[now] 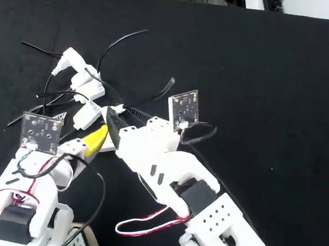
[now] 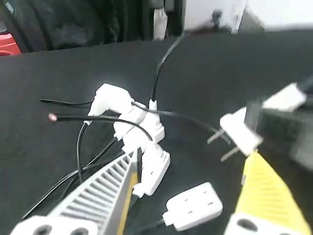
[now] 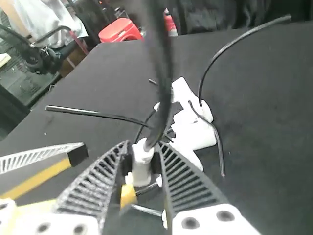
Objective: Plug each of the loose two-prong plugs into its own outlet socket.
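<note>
The plug (image 2: 238, 133) is white, cords (image 2: 159, 73) and table (image 1: 276, 82) black.

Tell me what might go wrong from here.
The outlet socket lies loose on the table and the open left gripper is not on it, so it may slide when the plug in the right gripper is pushed in. The plug's cable sticks up away from the tangled pile but may still snag it.

Two arms share one black worktop (image 1: 288, 78): the left arm (image 1: 32, 185) and the right arm (image 1: 171, 171). Each has one hand, making two: left hand (image 2: 191, 159), right hand (image 3: 143, 149). There is one two-prong plug (image 2: 238, 133) and one separate socket block (image 2: 193, 208). One white cluster (image 2: 137, 129) has about three pieces. The black cords (image 1: 123, 38) are too tangled to count.
</note>
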`<action>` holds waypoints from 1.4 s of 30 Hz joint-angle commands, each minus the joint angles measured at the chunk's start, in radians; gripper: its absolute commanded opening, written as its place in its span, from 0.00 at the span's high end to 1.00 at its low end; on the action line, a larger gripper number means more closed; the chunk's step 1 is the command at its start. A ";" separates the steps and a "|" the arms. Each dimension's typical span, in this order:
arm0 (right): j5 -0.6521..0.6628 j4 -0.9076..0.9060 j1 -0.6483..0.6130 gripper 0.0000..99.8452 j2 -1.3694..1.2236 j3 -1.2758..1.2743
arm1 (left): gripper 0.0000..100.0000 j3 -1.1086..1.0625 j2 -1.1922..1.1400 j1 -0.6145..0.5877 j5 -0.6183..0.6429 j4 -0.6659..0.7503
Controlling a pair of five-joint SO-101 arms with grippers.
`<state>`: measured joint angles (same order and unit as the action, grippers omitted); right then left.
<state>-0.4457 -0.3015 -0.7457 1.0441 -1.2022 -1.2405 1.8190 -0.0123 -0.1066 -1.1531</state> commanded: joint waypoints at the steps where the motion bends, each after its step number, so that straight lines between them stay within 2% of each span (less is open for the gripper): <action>1: 0.028 0.040 -0.006 0.99 -0.004 0.062 | 0.67 0.001 0.002 0.015 -0.064 -0.029; 8: 0.021 0.014 0.032 0.99 -0.008 0.067 | 0.67 -0.007 0.002 0.079 -0.091 -0.063; 12: 0.025 -0.006 0.011 0.99 -0.008 0.064 | 0.67 -0.056 0.002 0.070 -0.084 0.003; 16: 0.025 -0.144 -0.052 0.99 -0.010 0.110 | 0.67 -0.113 0.002 0.068 -0.084 0.071; 25: 0.081 -0.390 -0.054 0.99 -0.012 0.239 | 0.67 -0.117 0.002 0.068 -0.120 0.069; 36: 0.124 -0.474 -0.058 0.99 -0.018 0.272 | 0.67 -0.124 0.002 0.068 -0.146 0.069; 42: 0.146 -0.548 -0.058 0.99 -0.160 0.346 | 0.67 -0.125 0.002 0.068 -0.147 0.069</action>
<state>-0.3245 -0.8247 -0.7871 0.9505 -0.9306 -1.3679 1.8144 0.0568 -0.2478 -1.1101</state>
